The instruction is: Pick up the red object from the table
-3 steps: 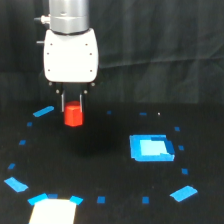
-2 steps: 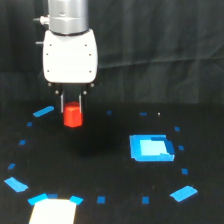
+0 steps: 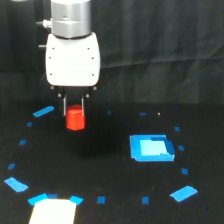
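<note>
The red object (image 3: 75,121) is a small red-orange faceted block left of centre in the exterior view. It sits between the two thin dark fingers of my gripper (image 3: 74,114), which come down from the white gripper head directly above. The fingers press against the block's upper sides, so the gripper is shut on it. The block's lower half shows below the fingertips. The black table (image 3: 105,165) spreads out beneath, and I cannot tell whether the block touches it or hangs just above it.
A bright blue square piece (image 3: 151,148) lies on the table toward the exterior view's right. A white sheet (image 3: 52,212) sits at the bottom left edge. Blue tape marks (image 3: 43,111) ring the work area, with larger patches (image 3: 184,193) near the front.
The gripper and the red object between its fingers have shifted together slightly down and toward the exterior view's right. Nothing else moved.
</note>
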